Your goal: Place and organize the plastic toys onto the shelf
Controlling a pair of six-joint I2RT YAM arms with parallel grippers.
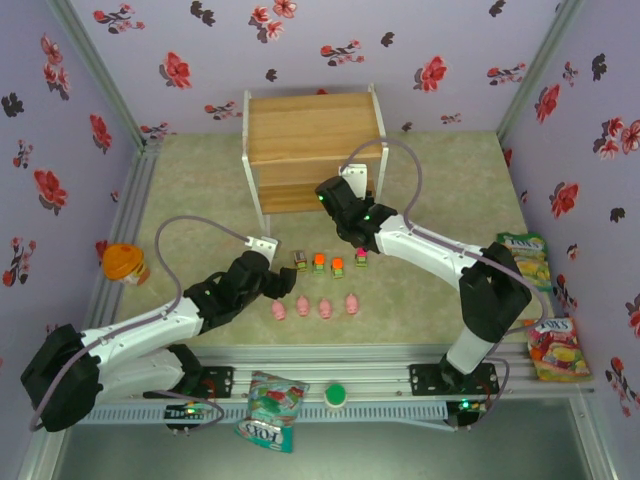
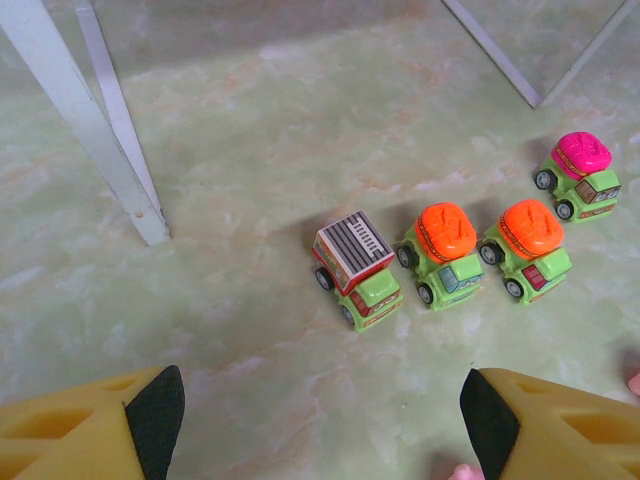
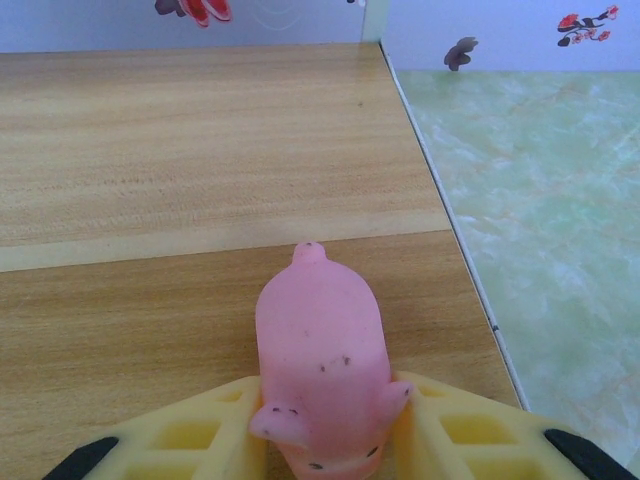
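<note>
Yellow right pincer (image 3: 325,405): clamped on pink pig (image 3: 320,345), over shelf (image 3: 150,150) board, near its right edge.
Left pincer (image 2: 318,420): jaws apart, near four cars (image 2: 445,245).
Surface: pale green marbled mat (image 2: 250,130); four pigs (image 1: 325,308) in a row.
Room: lilac walls (image 1: 450,40), red and black flowers.

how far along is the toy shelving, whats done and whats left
Done: nothing looks shelved yet; the top board of the shelf is bare. In hand: the right tool holds one pink pig over a wooden shelf board. Left: four pigs and four toy cars sit in rows on the table, with the open left tool beside the cars.
</note>
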